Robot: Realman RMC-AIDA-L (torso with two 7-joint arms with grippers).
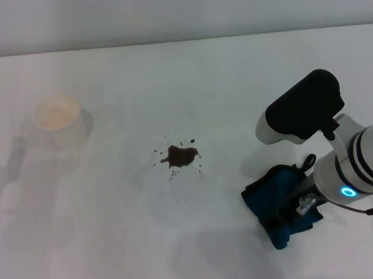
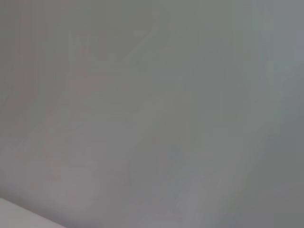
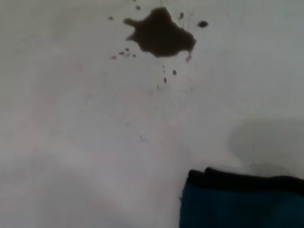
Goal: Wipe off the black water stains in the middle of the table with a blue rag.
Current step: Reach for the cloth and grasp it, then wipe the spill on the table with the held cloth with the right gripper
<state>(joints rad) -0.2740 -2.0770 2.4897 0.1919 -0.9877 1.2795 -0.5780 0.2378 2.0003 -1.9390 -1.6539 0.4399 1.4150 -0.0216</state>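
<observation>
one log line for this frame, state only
stage: rag not yet in hand, pre-wipe | right gripper: on blue rag, right of black water stains | stains: unwiped | left arm: out of view

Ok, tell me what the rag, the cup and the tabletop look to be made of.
The blue rag: soft woven cloth, matte, folding and bunching under the right hand, with black edging. The cup: probably thin paper, pale and dull, though it could be plastic. The table: smooth white laminate or similar, where the black water stains pool rather than soak in.
</observation>
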